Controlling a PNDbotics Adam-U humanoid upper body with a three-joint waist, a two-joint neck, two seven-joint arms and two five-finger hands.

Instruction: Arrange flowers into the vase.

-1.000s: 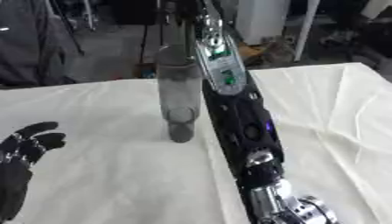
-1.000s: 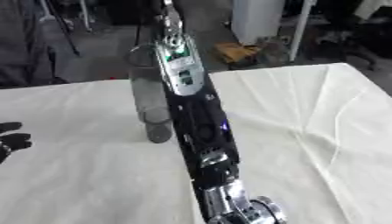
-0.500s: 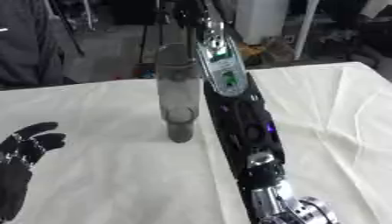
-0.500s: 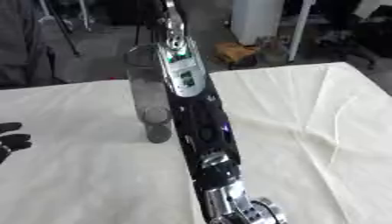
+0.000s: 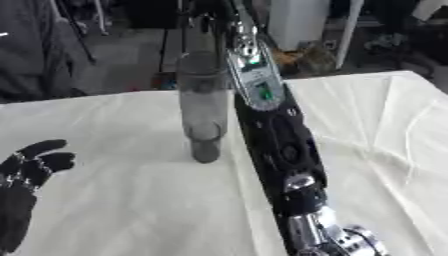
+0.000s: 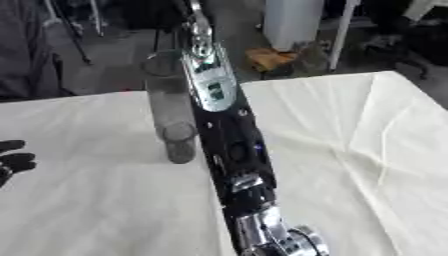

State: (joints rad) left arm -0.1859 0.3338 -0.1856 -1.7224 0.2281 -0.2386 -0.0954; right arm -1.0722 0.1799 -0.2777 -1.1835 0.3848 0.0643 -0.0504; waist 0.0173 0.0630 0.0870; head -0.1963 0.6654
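A tall clear glass vase [image 5: 203, 107] stands upright on the white cloth near the table's middle. My right arm [image 5: 267, 115] rises from the lower right and passes just right of the vase, its silver forearm panel level with the vase's upper part. My right hand [image 5: 219, 17] lies at the top edge above the vase mouth, dark against the background, so its state is unclear. My left hand [image 5: 31, 167] is held open at the lower left, fingers spread, well apart from the vase. No flower shows in either view.
The white tablecloth [image 5: 376, 135] is creased on the right side. Beyond the table's far edge are dark stands, a white cabinet [image 6: 293, 20] and clutter on the floor.
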